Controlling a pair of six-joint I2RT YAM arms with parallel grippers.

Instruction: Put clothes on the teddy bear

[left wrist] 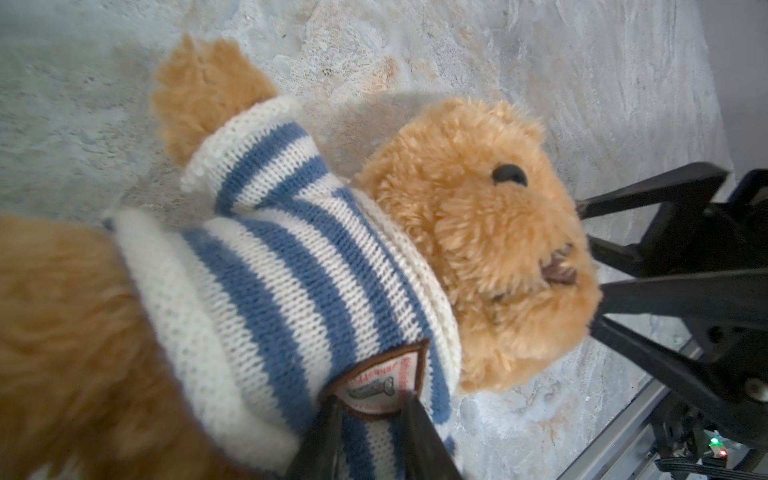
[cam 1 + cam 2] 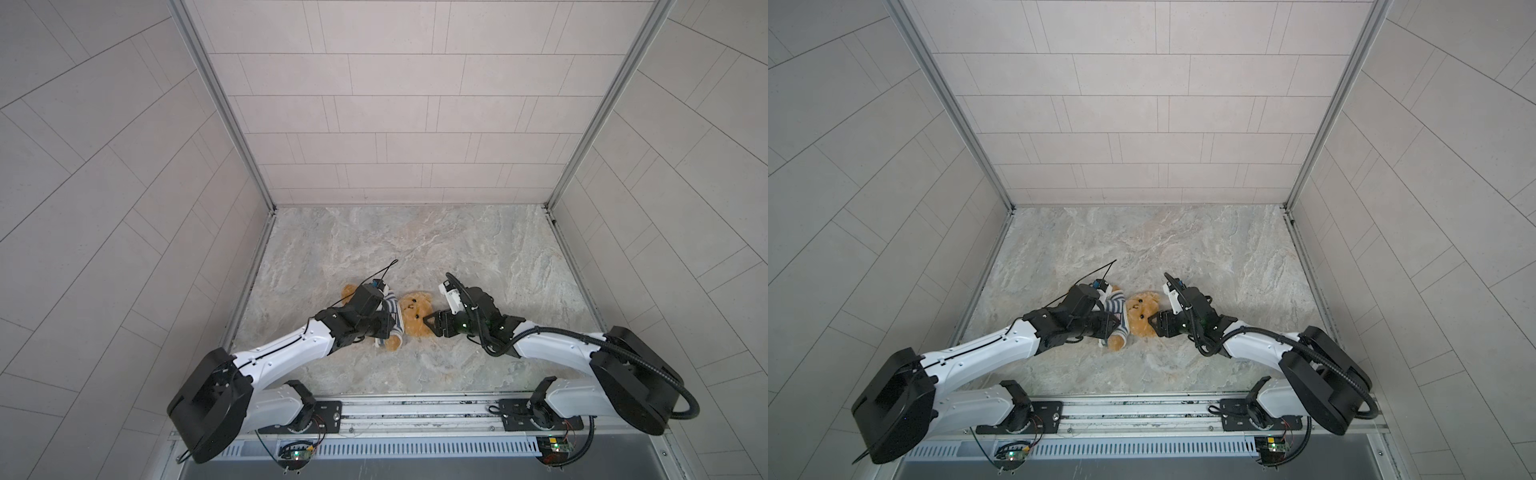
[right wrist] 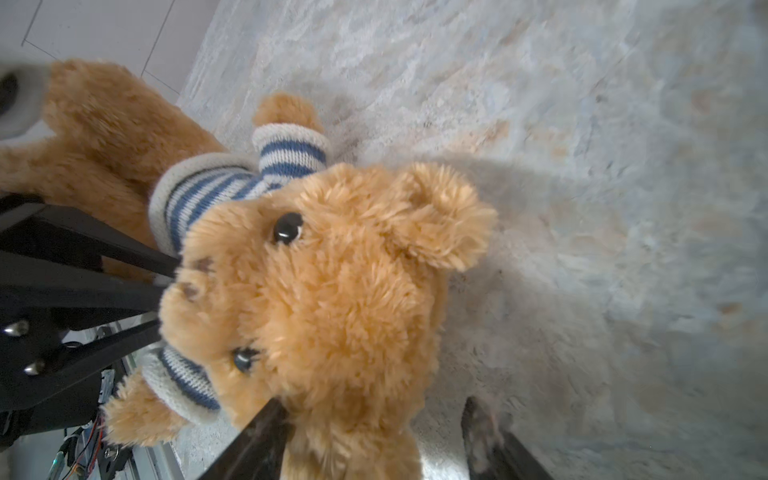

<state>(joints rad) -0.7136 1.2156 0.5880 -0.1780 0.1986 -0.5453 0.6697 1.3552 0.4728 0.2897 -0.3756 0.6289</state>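
The teddy bear (image 2: 417, 316) (image 2: 1141, 316) lies on its back on the marble table, head toward the right arm. It wears a blue-and-white striped shirt (image 1: 270, 270) (image 2: 392, 311) with both arms through the sleeves. My left gripper (image 1: 372, 405) (image 2: 390, 325) hangs over the torso. Its jaws stand narrowly apart and press on the knit just below the brown sewn patch (image 1: 380, 380). My right gripper (image 3: 374, 409) (image 2: 430, 323) is open at the top of the bear's head (image 3: 332, 291). One finger touches the fur and the other stands clear beside it.
The marble tabletop (image 2: 415, 241) is boxed in by tiled walls at the back and on both sides. A metal rail (image 2: 415, 411) carrying both arm bases runs along the front edge. A thin black cable (image 2: 384, 272) loops up from the left wrist.
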